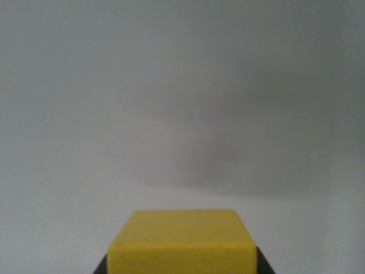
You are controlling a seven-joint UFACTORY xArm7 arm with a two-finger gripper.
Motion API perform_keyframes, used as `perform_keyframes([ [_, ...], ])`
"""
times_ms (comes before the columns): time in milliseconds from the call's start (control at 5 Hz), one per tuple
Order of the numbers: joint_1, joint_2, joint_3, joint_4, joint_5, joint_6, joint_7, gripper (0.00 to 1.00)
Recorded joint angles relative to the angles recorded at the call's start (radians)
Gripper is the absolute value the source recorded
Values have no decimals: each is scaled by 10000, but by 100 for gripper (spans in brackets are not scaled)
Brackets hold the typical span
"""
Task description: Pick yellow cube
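The yellow cube (182, 237) fills the bottom middle of the wrist view, its top face and front edge showing. Dark fingertips (101, 267) press against its left and right sides at the frame's bottom edge, so my gripper (182, 267) is shut on the cube. Only small corners of the fingers are visible; the rest is cut off below the frame. A soft shadow (228, 154) lies on the pale grey surface beyond the cube.
A plain, pale grey surface (85, 85) spreads across the rest of the view, with no other objects or edges in sight.
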Motion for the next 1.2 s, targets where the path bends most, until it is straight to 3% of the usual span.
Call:
perform_keyframes([
  [200, 0, 0, 0, 0, 0, 0, 0, 100],
  [400, 8, -174, -1, 261, -33, 434, 23, 100],
  [600, 8, -174, -1, 261, -33, 434, 23, 100],
  [800, 16, -355, -2, 533, -67, 884, 47, 100],
  [1000, 16, -355, -2, 533, -67, 884, 47, 100],
  [1200, 24, -541, -3, 812, -103, 1347, 72, 100],
])
